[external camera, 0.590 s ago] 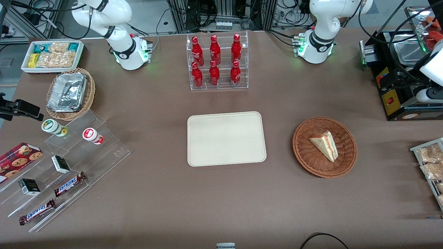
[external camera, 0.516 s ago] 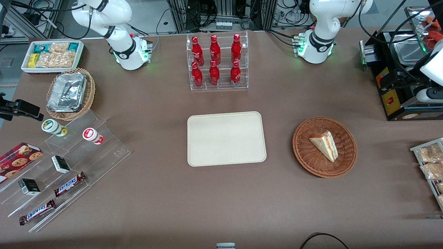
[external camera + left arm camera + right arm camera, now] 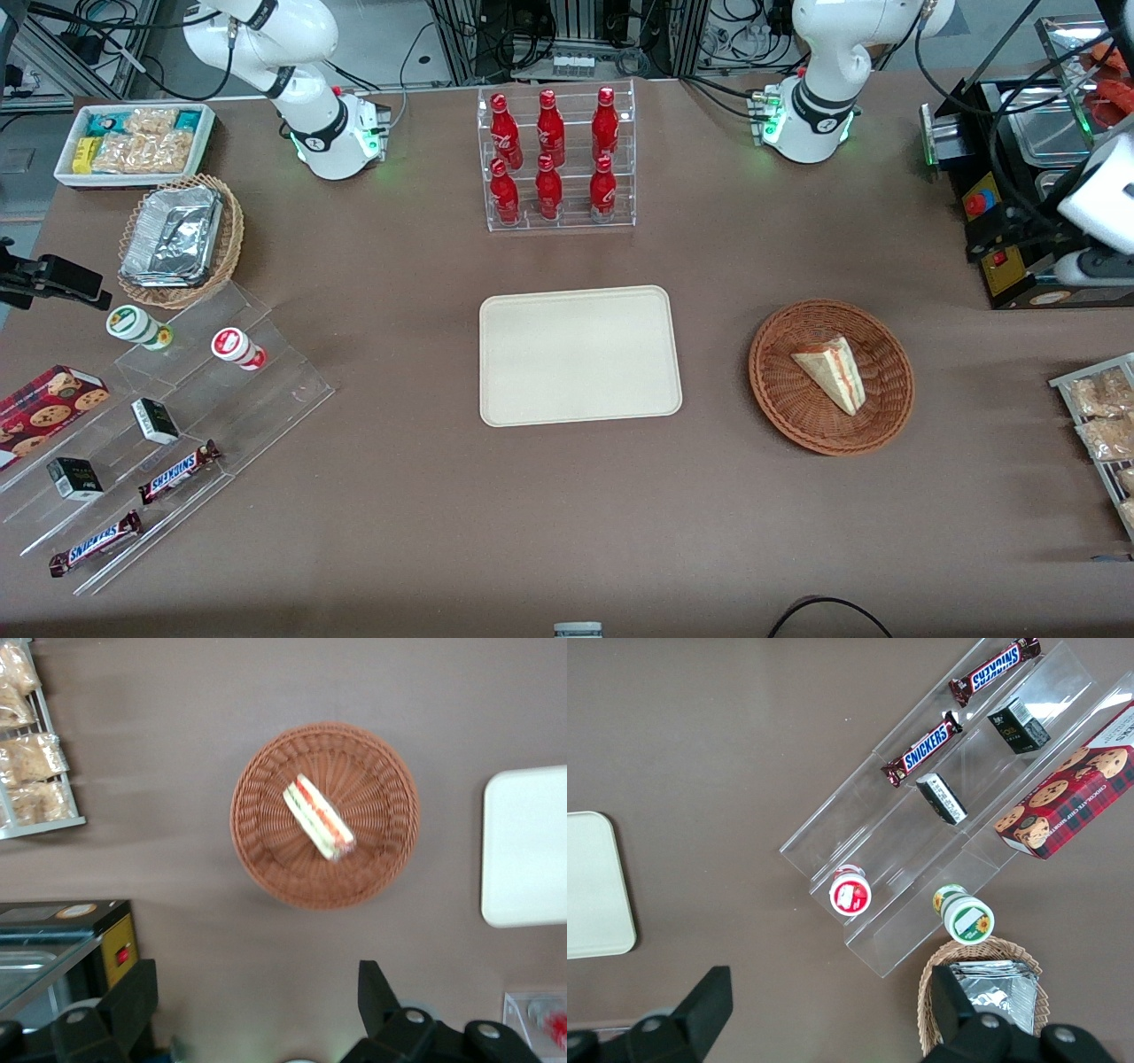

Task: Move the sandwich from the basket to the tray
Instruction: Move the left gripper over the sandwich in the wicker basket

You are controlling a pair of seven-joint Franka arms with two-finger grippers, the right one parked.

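- Nothing done yet: sandwich (image 3: 831, 373) is lying in the basket (image 3: 780, 390), tray (image 3: 580, 354) is sitting bare.
- Everything is left to do: reach, grasp, lift, carry, set down.
- Basket is sitting toward the working arm's end of the table, well apart from the tray, which is lying mid-table and nearer the front camera than the bottle rack (image 3: 555, 159).
- Gripper (image 3: 257, 1010) is hanging high above the table just beside the basket, jaws spread wide, nothing between them.
- Fingers (image 3: 376, 992) are pointing down over bare table, not over the sandwich, so by my read the approach is only starting.
- Wrist view is showing the sandwich's cut edge with red and green filling (image 3: 319, 818), plus basket and tray corner (image 3: 523, 850) in one shot.
- Front view is showing the whole layout and the bare tray, with the gripper in front of the black-and-yellow machine at the right; only part of the arm (image 3: 1099, 190) is showing.
- Right wrist view is showing the snack shelf (image 3: 939, 806), a tray edge (image 3: 594, 886) and the basket with the foil-wrapped item, nothing of the sandwich's basket.
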